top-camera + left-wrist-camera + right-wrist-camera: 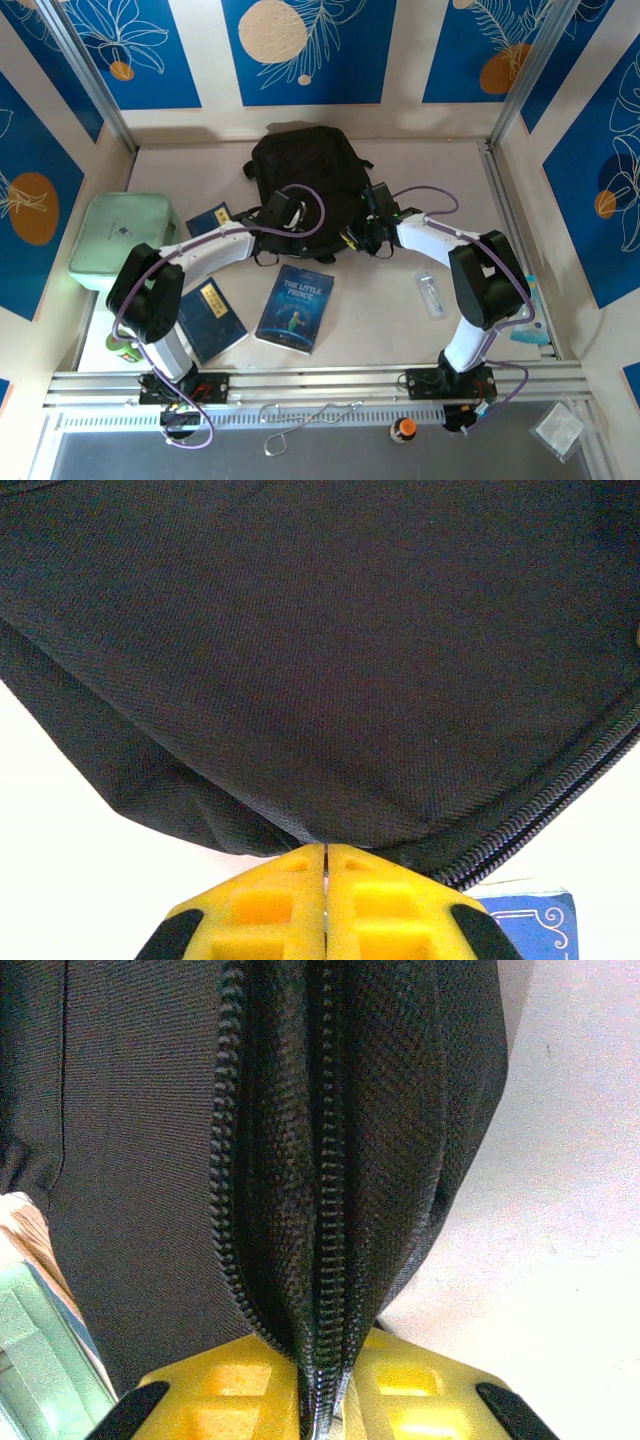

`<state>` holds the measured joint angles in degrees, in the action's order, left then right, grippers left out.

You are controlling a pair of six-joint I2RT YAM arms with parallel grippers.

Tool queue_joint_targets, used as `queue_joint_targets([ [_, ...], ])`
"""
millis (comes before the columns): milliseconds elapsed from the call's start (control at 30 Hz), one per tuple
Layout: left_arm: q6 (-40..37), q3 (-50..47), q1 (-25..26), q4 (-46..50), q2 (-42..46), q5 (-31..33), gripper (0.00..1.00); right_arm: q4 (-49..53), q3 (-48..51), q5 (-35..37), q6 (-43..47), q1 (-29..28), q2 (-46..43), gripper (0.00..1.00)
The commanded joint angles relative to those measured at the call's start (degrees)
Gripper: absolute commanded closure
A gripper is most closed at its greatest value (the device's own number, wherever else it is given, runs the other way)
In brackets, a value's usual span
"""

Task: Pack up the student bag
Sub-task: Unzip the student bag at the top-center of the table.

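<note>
The student bag [300, 165] lies directly ahead of both claws. The left gripper [325, 852] pinches its fabric hem, jaws together; the right gripper [325, 1390] straddles its zip band, jaws part open. A blue book [525, 920] corner sits beside the left claw.

The right end effector [322, 1385] is part open around the zip seam of the black student bag [130, 1140]; pale tabletop [570, 1210] lies to its right.
</note>
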<state>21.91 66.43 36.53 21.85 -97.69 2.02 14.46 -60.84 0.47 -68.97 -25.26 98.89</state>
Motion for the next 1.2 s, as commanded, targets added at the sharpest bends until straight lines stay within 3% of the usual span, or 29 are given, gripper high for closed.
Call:
queue_joint_targets([
  [0,-1.09,-2.45,-2.24,0.19,1.26,3.31,1.0,2.5,-0.07,4.25,0.87,0.56,-2.25,0.84],
  [267,-0.09,-2.43,-3.84,-2.48,-0.55,1.29,1.0,3.47,-0.16,5.89,1.21,0.69,-2.35,0.87],
  [400,-2.39,-1.28,-3.57,-3.75,1.37,-5.84,1.0,1.87,0.51,4.68,1.64,1.17,-2.76,0.86],
  [700,-5.95,6.76,-0.06,-0.95,2.34,-10.09,1.0,-2.39,5.49,-3.2,-4.01,2.05,-11.44,0.46],
  [933,-5.75,9.32,1.44,-1.29,-0.07,-11.12,1.0,-3.94,6.37,-8.1,-10.27,0.86,-9.77,0.37],
  [1167,-3.74,9.08,1.93,-2.4,-0.84,-12.74,1.0,-4.99,3.7,-7.09,-10.58,-0.58,-5.0,0.39],
])
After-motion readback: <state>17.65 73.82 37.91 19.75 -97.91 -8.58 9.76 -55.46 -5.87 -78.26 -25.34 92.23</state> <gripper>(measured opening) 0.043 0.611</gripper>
